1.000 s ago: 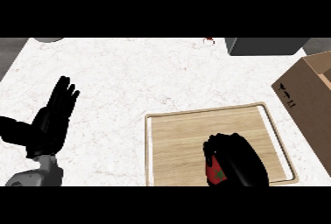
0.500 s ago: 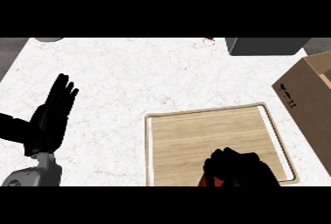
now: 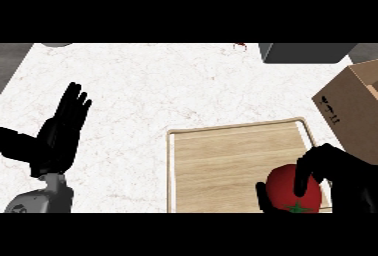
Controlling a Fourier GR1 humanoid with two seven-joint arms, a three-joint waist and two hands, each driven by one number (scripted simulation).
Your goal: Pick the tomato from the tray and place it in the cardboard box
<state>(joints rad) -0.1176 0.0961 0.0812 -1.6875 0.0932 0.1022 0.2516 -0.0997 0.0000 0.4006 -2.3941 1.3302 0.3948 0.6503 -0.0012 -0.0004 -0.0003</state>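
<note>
1. Here, the right robot hand (image 3: 343, 170) is curled round the tomato (image 3: 294, 194) at the near right of the view, one finger draped over the fruit's top and the thumb pressed against its left side.
2. The tomato is red with a green star-shaped calyx facing the viewer; it sits over the near right corner of the tray (image 3: 221, 165), and whether it touches the wood or hangs just above it cannot be told.
3. The tray is a pale wooden board with a raised, lighter rim, lying on the bench (image 3: 162, 85) right of centre; its near edge runs out of view.
4. The cardboard box (image 3: 354, 112) stands just beside the tray's far right corner, brown, with a small black marking on the side that faces left; its right part is cut off by the view's edge.
5. The tomato is outside the box, near its lower left side.
6. The left robot hand (image 3: 63, 127) shows at the left of the view, open, fingers straight and pointing toward the far side, holding nothing, well apart from the tray.
7. A grey forearm (image 3: 44, 197) rises from the near left corner to that hand.
8. The bench is white with faint veining; a dark grey block (image 3: 306, 52) rests at its far right edge, and a small red speck (image 3: 240, 46) lies just left of it.
</note>
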